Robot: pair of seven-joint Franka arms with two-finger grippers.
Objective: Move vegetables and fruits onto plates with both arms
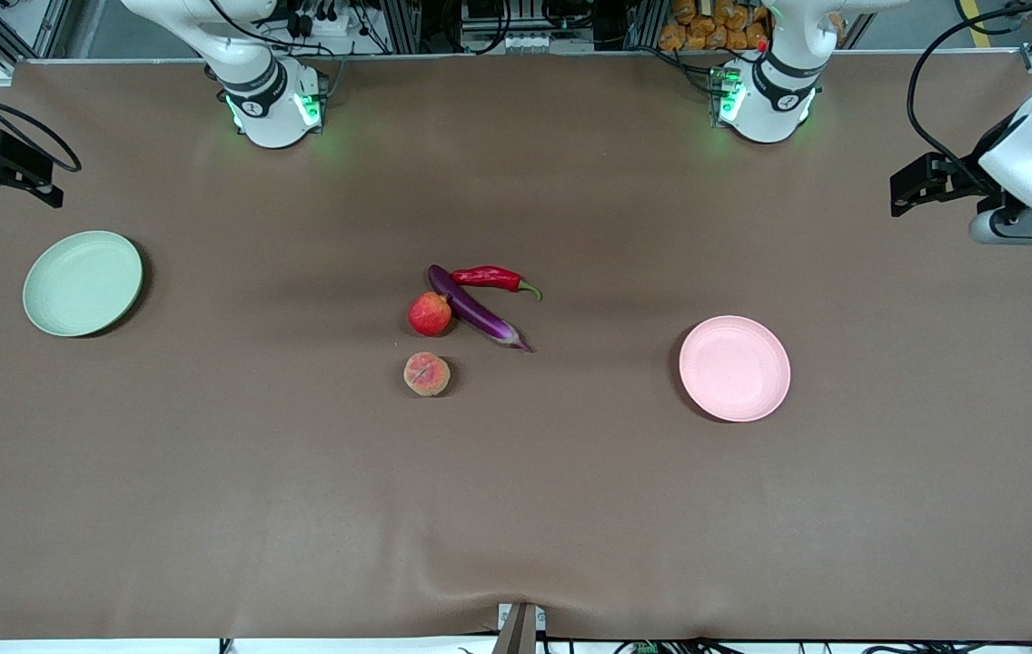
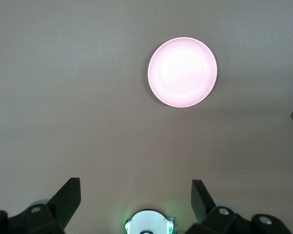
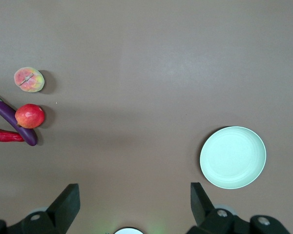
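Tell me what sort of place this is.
Likely a robotics lab test bench: two robot arms bolted along a brown covered table, aluminium framing and cables at its edge, and food laid out between two plates.

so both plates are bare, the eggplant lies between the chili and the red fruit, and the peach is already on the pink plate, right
Not quite: the peach is not on the pink plate. It lies on the table, nearer the front camera than the red fruit. The front view shows it. The rest holds: both plates, green plate included, are bare, and the eggplant lies between the chili and the red fruit.
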